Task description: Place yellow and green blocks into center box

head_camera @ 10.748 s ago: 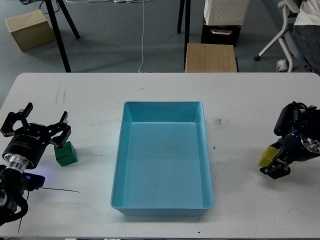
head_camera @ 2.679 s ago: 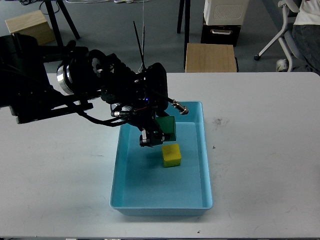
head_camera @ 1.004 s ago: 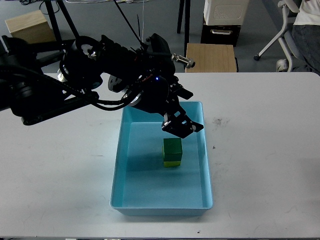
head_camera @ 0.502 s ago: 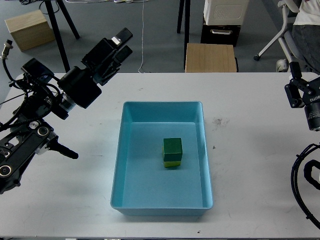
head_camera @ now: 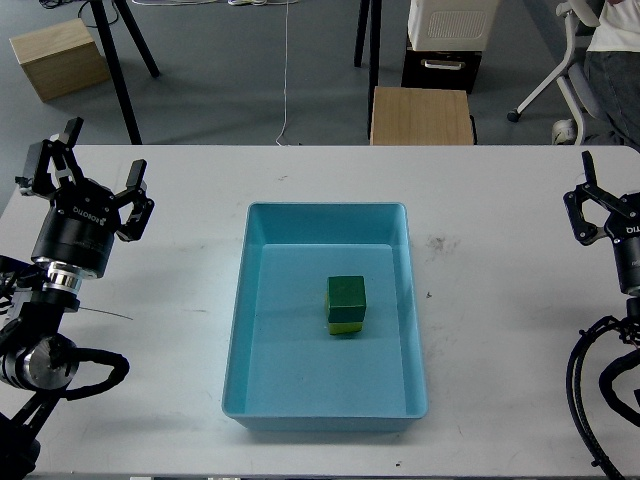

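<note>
- Sitting on the yellow block [head_camera: 346, 324], the green block [head_camera: 346, 295] forms a small stack inside the center box [head_camera: 262, 345], mid-table.
- Our left gripper [head_camera: 86, 182] hovers near the table's left edge, fingers spread, holding nothing.
- Our right gripper [head_camera: 605, 212] stands at the right edge, fingers apart and empty.

There is one blue tray [head_camera: 236, 340] on one white table [head_camera: 500, 330]. Inside the tray are two cubes: one green cube [head_camera: 346, 294] and one yellow cube [head_camera: 344, 325]. There are two grippers, left [head_camera: 88, 180] and right [head_camera: 610, 205]. Behind the table stand two wooden boxes [head_camera: 58, 58], [head_camera: 421, 116].
</note>
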